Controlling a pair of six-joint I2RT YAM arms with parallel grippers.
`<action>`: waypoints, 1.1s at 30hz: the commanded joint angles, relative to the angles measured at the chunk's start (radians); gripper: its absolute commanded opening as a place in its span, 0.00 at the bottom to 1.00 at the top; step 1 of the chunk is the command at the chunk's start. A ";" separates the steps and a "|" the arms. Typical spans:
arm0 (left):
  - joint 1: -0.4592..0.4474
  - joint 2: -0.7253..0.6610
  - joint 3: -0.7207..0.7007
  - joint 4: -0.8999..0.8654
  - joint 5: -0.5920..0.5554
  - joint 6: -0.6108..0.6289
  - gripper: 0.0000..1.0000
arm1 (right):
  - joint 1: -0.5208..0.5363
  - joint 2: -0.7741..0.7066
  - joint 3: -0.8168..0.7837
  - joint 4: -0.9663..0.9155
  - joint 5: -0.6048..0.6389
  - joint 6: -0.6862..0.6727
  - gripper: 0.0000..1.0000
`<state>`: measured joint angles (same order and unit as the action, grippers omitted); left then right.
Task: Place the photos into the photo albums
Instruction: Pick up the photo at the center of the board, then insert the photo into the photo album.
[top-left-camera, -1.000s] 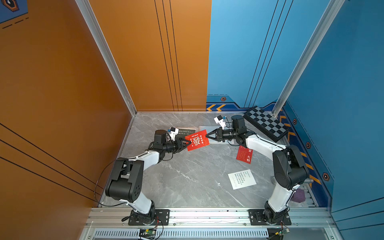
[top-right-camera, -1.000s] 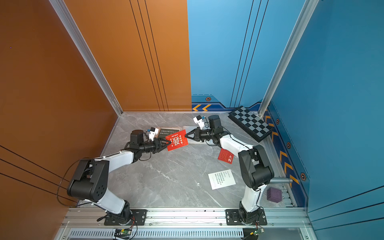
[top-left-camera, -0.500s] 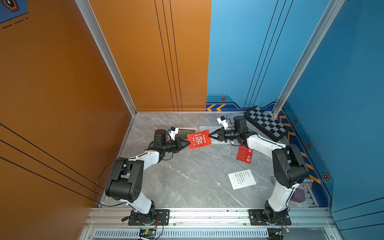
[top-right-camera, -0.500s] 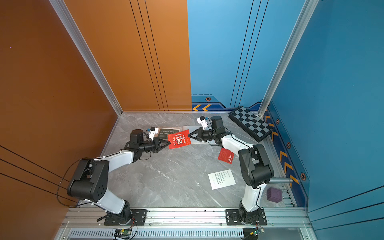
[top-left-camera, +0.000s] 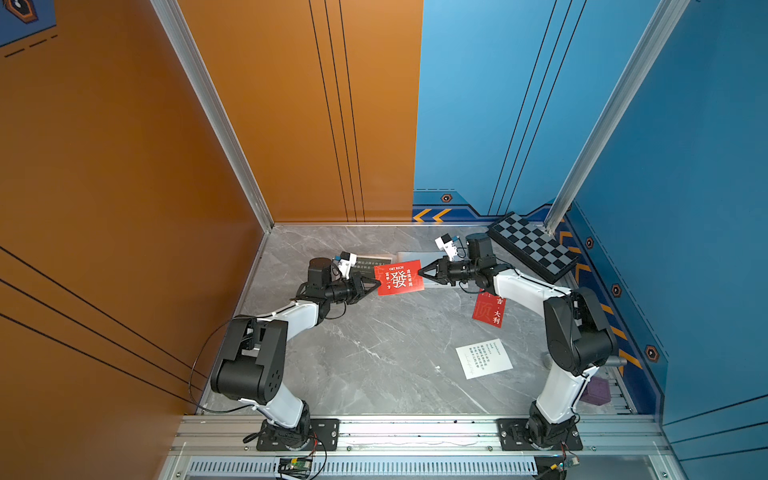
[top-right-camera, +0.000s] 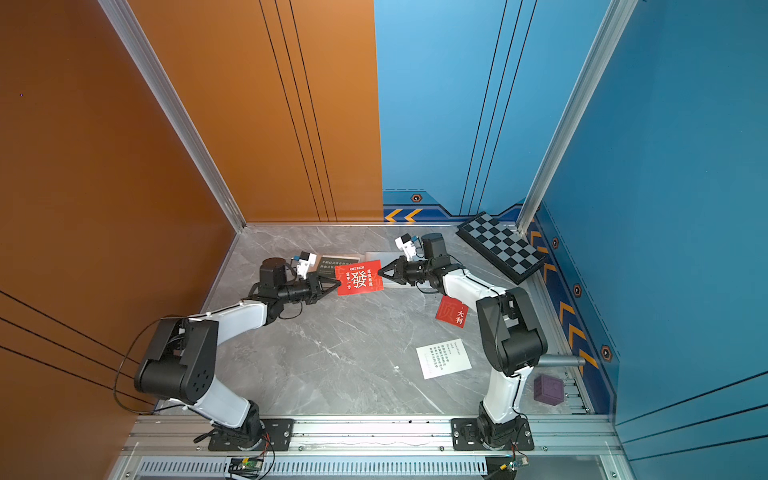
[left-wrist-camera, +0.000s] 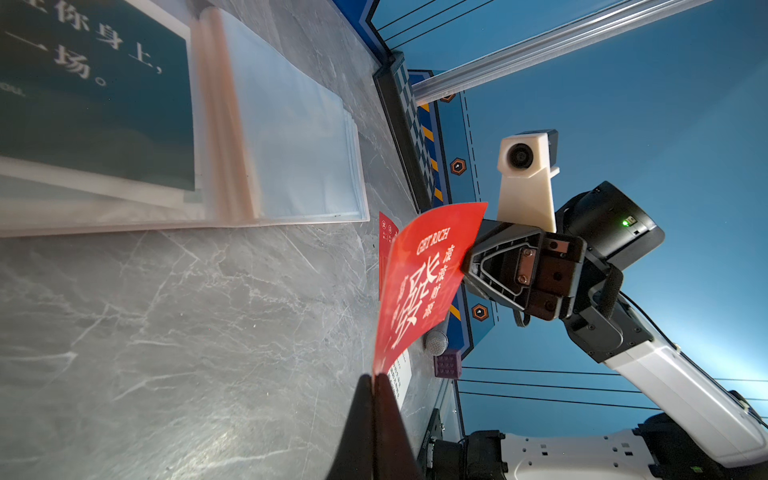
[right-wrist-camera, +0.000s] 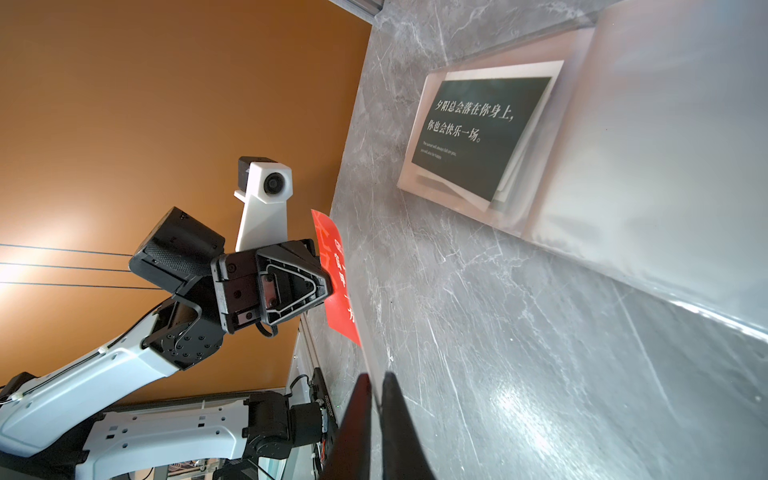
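left gripper (top-left-camera: 376, 284) clamped tight on red card (top-left-camera: 399, 277) raised over the worktop's (top-left-camera: 374, 353) far middle, right gripper (top-left-camera: 420, 272) jaws narrowly parted around its opposite edge, open photo album (right-wrist-camera: 665, 145) behind at far edge, dark green card (right-wrist-camera: 478, 137) inside its left page sleeve

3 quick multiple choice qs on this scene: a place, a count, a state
1. Where is the dark green card? A in the album; B on the checkered board; C on the purple cube.
2. How many red cards show in a top view? A one; B two; C four.
3. The left gripper is: A wide open; B shut on the GET RICH card; C shut on nothing.
1 A: it lies under a clear sleeve. 2 B: one held aloft, a second red card lying loose. 3 B: its fingers pinch that card.
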<state>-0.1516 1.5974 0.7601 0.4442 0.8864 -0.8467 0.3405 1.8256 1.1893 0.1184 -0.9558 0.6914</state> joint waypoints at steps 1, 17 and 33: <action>0.003 0.024 0.019 0.025 -0.012 -0.013 0.00 | 0.006 0.017 -0.020 -0.025 0.024 -0.027 0.14; 0.137 0.019 0.042 0.058 -0.048 -0.076 0.00 | -0.060 0.028 -0.201 0.238 0.069 0.115 0.25; 0.145 0.135 0.133 0.070 -0.120 -0.068 0.00 | -0.061 0.048 -0.316 0.318 0.204 0.041 0.25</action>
<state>-0.0010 1.7073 0.8635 0.5060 0.7845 -0.9253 0.2802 1.8614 0.8845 0.3943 -0.7860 0.7601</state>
